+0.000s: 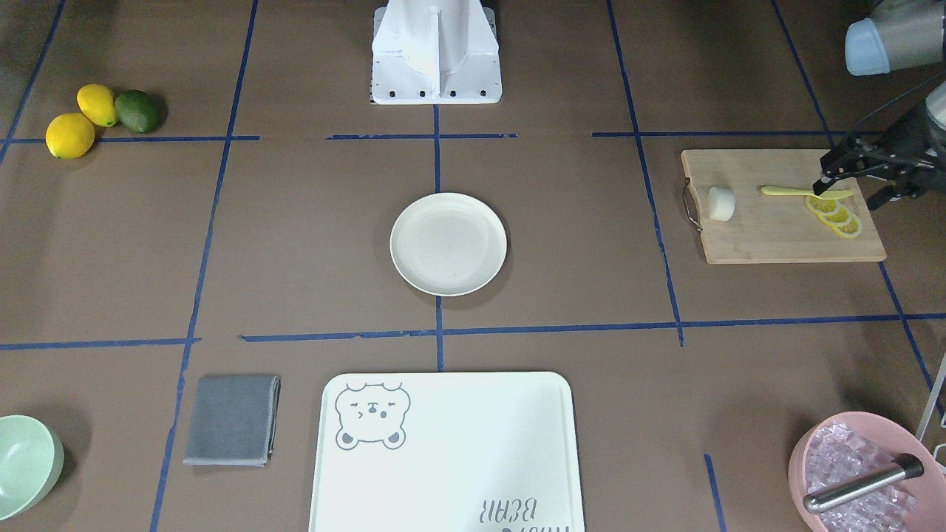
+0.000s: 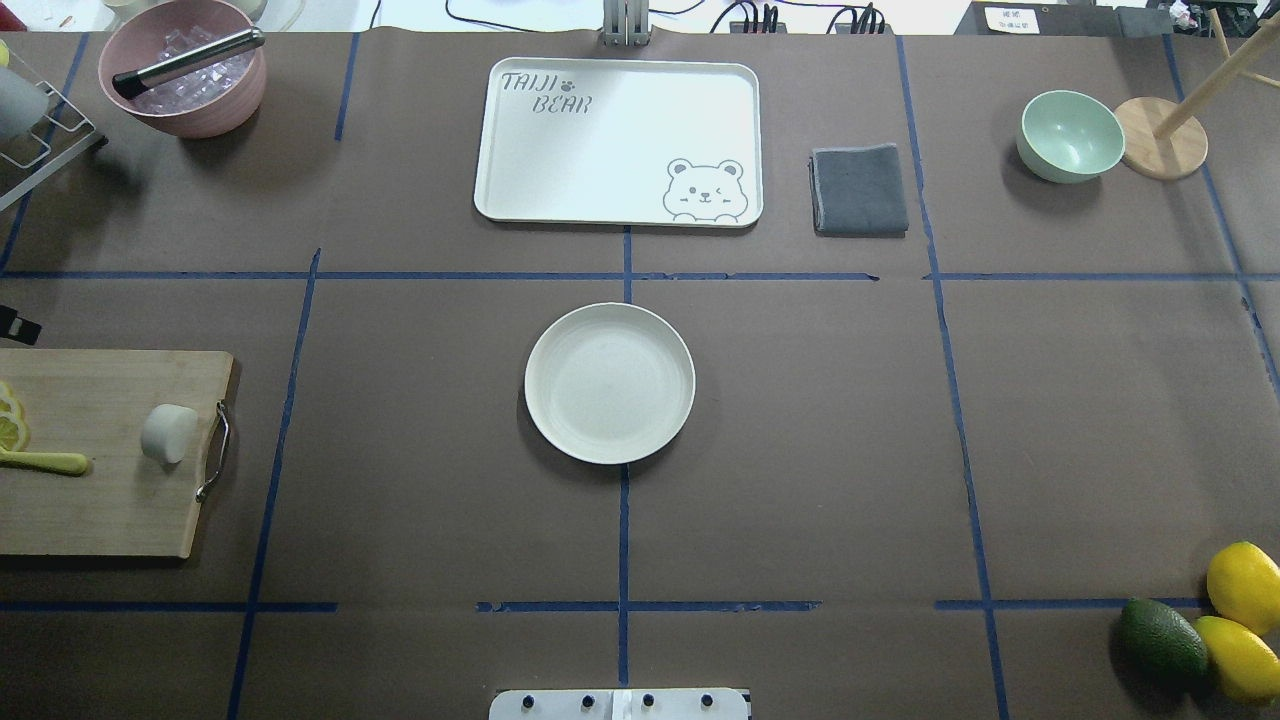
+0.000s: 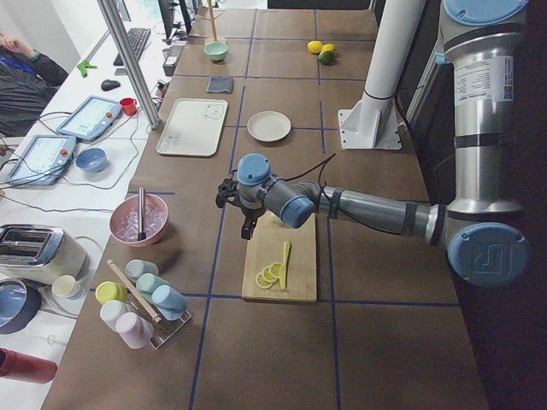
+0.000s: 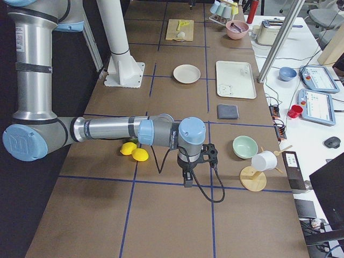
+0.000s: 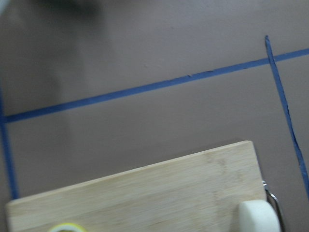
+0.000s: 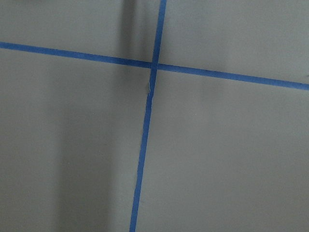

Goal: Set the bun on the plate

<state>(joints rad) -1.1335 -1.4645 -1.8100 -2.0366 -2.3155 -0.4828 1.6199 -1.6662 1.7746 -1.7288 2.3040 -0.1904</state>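
The bun [image 1: 721, 203], a small white lump, lies on its side on a wooden cutting board [image 1: 776, 240], at the end with the metal handle; it also shows as the bun [image 2: 168, 433] and the bun [image 5: 258, 216]. The plate [image 1: 448, 244], round and cream-white, sits bare at the table's middle, well apart from the board. My left gripper [image 1: 850, 190] hangs open over the board's other end, above the lemon slices, with nothing between its fingers. My right gripper [image 4: 188, 173] hovers over bare table near the lemons; it is open.
Lemon slices [image 1: 835, 214] and a yellow knife [image 1: 802, 192] share the board. A bear-print tray [image 1: 443, 458], grey cloth [image 1: 233, 420], mint bowl [image 1: 26, 465] and pink ice bowl [image 1: 802, 451] line the operators' side. Two lemons and an avocado [image 1: 137, 111] lie at one corner.
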